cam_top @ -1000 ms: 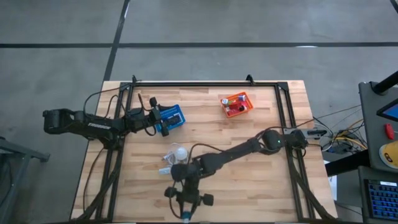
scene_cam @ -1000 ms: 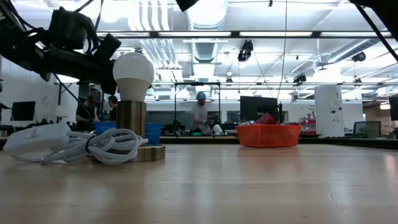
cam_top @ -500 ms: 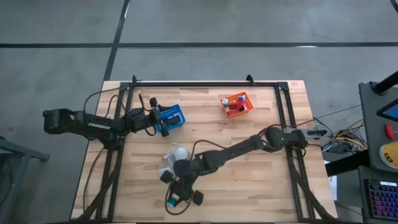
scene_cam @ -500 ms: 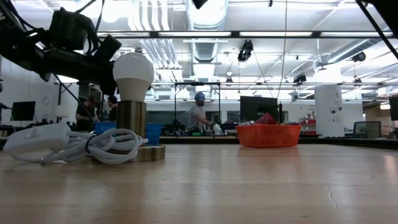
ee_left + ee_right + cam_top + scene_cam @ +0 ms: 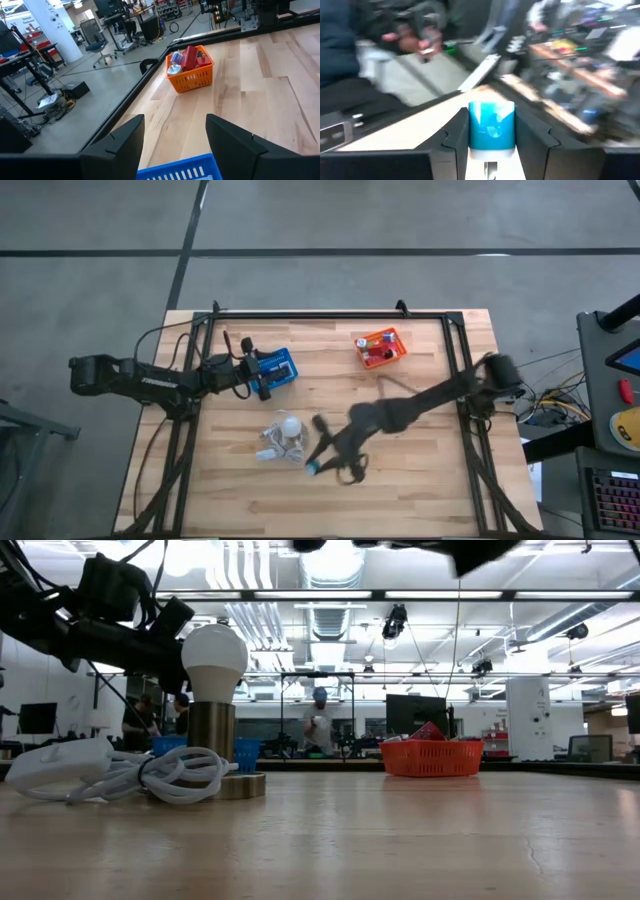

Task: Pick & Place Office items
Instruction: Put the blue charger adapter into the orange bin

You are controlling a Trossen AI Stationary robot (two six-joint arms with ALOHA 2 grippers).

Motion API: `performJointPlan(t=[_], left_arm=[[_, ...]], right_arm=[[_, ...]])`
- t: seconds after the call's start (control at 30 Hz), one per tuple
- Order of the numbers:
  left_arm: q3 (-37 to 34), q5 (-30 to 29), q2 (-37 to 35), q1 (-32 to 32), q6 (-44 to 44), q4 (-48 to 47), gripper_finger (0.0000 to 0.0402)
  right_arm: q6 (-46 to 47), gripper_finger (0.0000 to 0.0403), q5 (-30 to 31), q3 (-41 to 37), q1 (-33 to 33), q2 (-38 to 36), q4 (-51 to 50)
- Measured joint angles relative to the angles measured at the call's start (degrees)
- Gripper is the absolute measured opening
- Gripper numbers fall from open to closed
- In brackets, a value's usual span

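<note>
Right wrist view: right jaws were clenched on a blue item, seated between them.
Left jaws: released, empty, just above the blue basket.
Done: several items lay in the orange basket.
Left: item not yet placed.

Even, soft light is cast from above in the high view, and only faint shadows are thrown on the wooden table. The right arm is smeared by motion blur there, while the left arm is rendered sharply. In the low view, strong glare is given off by the ceiling strip lights, and the near tabletop is left out of focus. The right wrist view is heavily blurred beyond the jaws; the left wrist view is bright and clear.
</note>
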Motion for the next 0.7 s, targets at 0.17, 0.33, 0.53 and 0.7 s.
performJointPlan(t=[0.17,0.33,0.53,0.7], left_arm=[[-0.3,0.3,0.0,0.0,-0.6,0.0,0.0216],[-0.6,0.4,0.0,0.0,-1.1,0.0,0.0216],[-0.6,0.6,0.0,0.0,-1.3,0.3,0.0216],[-0.6,0.6,0.0,0.0,-1.3,0.6,0.0216]], right_arm=[[0.8,0.0115,6.4,-14.7,-2.1,-12.5,7.4],[1.8,0.0115,13.2,-27.7,-6.0,-23.0,13.3],[4.3,0.0115,20.1,-39.1,-12.4,-31.4,17.6],[4.7,0.0115,27.3,-45.6,-18.3,-34.9,20.7]])
